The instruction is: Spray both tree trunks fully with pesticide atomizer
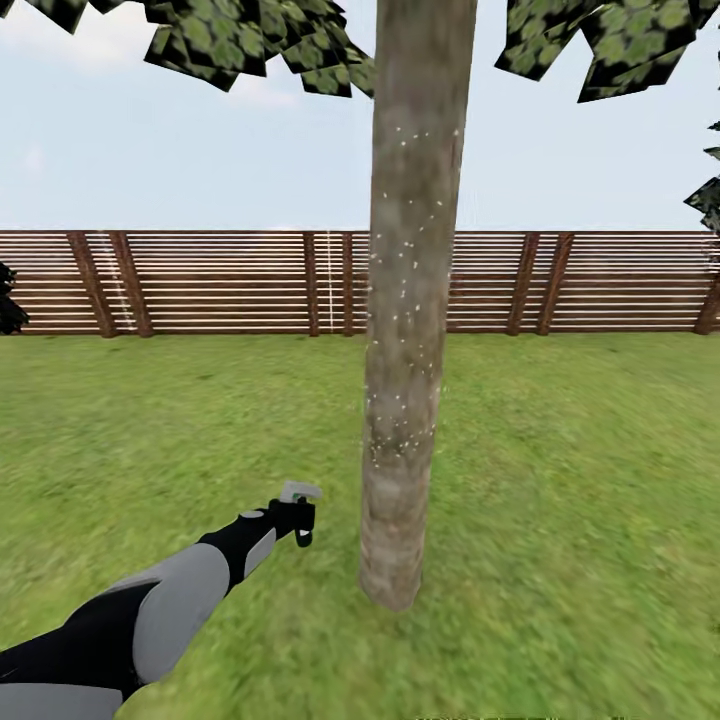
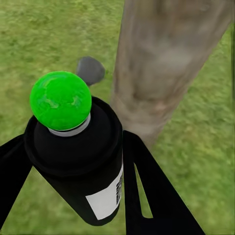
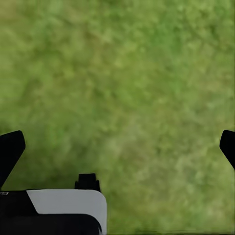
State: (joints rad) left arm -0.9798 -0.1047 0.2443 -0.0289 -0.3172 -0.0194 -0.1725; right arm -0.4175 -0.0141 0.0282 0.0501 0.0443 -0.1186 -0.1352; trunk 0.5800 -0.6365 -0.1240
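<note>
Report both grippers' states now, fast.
Left gripper: shut on the pesticide atomizer, beside the tree trunk.
Right gripper: open, holding nothing, over grass.

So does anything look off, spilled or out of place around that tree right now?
Nothing damaged. The tree trunk carries scattered white specks across its middle, thinner near the base. The left gripper holds the black atomizer, which has a green cap.

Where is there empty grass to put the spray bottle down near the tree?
Open lawn lies right of the mottled grey-brown tree trunk, reaching back to the brown slatted wooden fence, and also left of it. It is tight only between the trunk's base and the left pincer, which grips the black spray bottle.
</note>
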